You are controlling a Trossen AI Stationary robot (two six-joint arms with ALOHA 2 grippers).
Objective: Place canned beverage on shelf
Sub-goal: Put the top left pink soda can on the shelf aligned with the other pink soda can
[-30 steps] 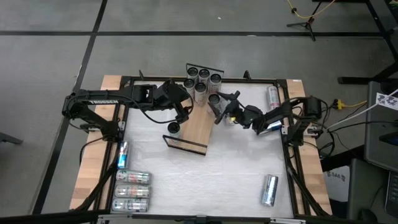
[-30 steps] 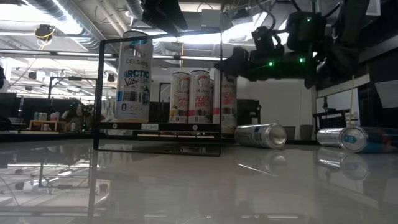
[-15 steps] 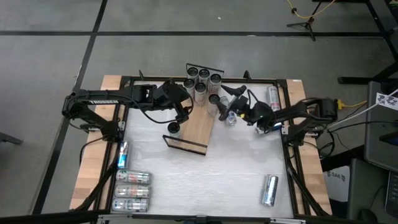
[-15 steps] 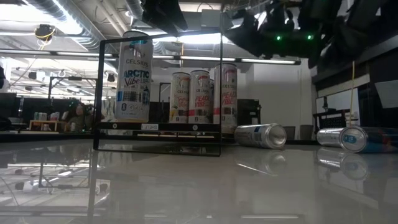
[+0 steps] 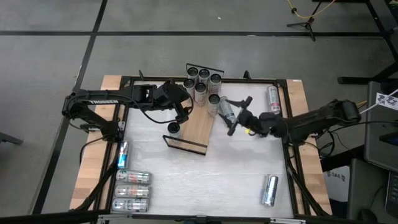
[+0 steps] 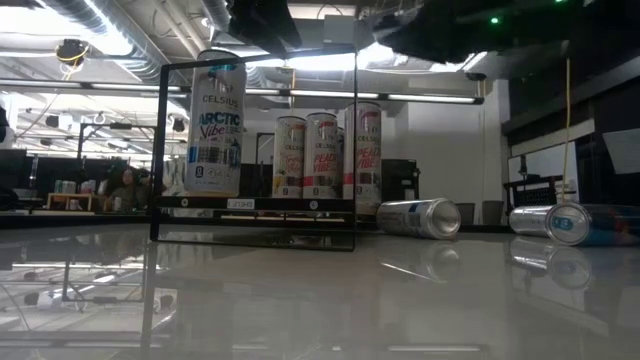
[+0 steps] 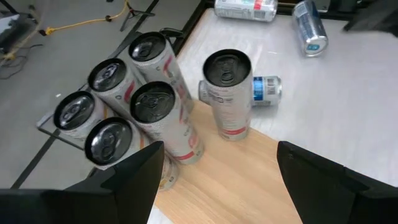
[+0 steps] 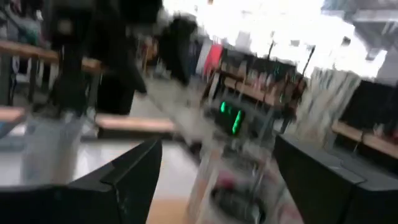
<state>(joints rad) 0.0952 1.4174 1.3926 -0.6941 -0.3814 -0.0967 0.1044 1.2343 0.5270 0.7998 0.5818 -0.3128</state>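
Meanwhile the right pincer [image 5: 234, 116] hangs open above the table [image 5: 205, 180], fingers spread toward a can [image 5: 225, 111] lying just beside the shelf [image 5: 199, 128], its long axis crosswise to their reach, farther from the open left pincer [image 5: 179, 114]

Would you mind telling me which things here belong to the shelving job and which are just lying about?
In the job: shelf, upright cans on it, lying can beside it, right gripper near that can.
Lying about: can by the far right edge, can at the front right, four cans along the left edge.
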